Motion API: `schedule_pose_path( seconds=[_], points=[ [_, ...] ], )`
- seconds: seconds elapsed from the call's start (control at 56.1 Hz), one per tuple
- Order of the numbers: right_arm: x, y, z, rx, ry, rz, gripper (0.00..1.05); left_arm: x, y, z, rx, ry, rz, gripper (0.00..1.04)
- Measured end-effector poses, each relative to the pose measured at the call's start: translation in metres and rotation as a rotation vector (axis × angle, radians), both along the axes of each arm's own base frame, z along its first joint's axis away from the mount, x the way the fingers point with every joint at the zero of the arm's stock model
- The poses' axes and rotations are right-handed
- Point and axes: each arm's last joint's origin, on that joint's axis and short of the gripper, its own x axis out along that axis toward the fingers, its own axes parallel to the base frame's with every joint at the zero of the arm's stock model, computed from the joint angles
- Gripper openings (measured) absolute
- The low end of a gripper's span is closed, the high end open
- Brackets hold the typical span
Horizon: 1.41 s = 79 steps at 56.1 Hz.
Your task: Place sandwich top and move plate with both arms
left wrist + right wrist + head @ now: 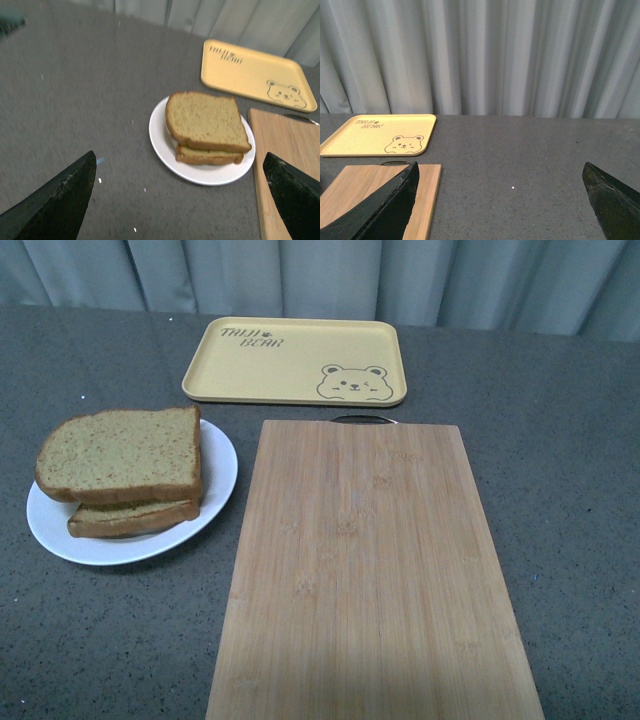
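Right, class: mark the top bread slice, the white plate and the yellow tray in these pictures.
top bread slice [120, 452], front view, middle of its upper face.
white plate [130, 548], front view, bare strip near the front rim.
yellow tray [290, 368], front view, plain floor.

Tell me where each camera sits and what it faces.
Front: on the body, looking down over the board, the plate of bread and the tray; no arm shows.
Left wrist: on the left arm, looking down at the plate; left fingers spread wide.
Right wrist: on the right arm, looking level at the curtain; right fingers spread wide.
All three share tray and board.
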Motion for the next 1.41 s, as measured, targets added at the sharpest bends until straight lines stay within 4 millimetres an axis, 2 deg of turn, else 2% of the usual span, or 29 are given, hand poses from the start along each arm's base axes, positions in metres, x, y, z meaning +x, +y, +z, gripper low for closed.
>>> schedule_pose_path(
  seconds=[0.178, 0.303, 0.41, 0.642, 0.838, 0.998, 1.212, 1.408],
  points=[
    [0.000, 0.000, 0.000, 0.000, 0.000, 0.001, 0.95, 0.041, 0.004, -0.002, -0.258, 0.094, -0.002, 0.98],
    [0.000, 0.000, 0.000, 0.000, 0.000, 0.001, 0.95, 0.083, 0.010, -0.008, -0.430, 0.176, -0.035, 0.98],
    [0.000, 0.000, 0.000, 0.000, 0.000, 0.001, 0.95, 0.113, 0.017, -0.035, -0.558, 0.317, -0.037, 0.98],
    [0.000, 0.000, 0.000, 0.000, 0.000, 0.001, 0.95, 0.148, 0.031, -0.082, -0.676, 0.502, 0.009, 0.98],
    [0.000, 0.000, 0.000, 0.000, 0.000, 0.001, 0.95, 0.155, 0.045, -0.100, -0.747, 0.543, 0.054, 0.98],
    [0.000, 0.000, 0.000, 0.000, 0.000, 0.001, 0.95, 0.153, 0.056, -0.112, -0.777, 0.564, 0.091, 0.98],
    [0.000, 0.000, 0.000, 0.000, 0.000, 0.001, 0.95, 0.150, 0.061, -0.127, -0.796, 0.602, 0.107, 0.98],
    [0.000, 0.000, 0.000, 0.000, 0.000, 0.001, 0.95, 0.167, 0.063, -0.128, -0.822, 0.585, 0.092, 0.98]
  ],
)
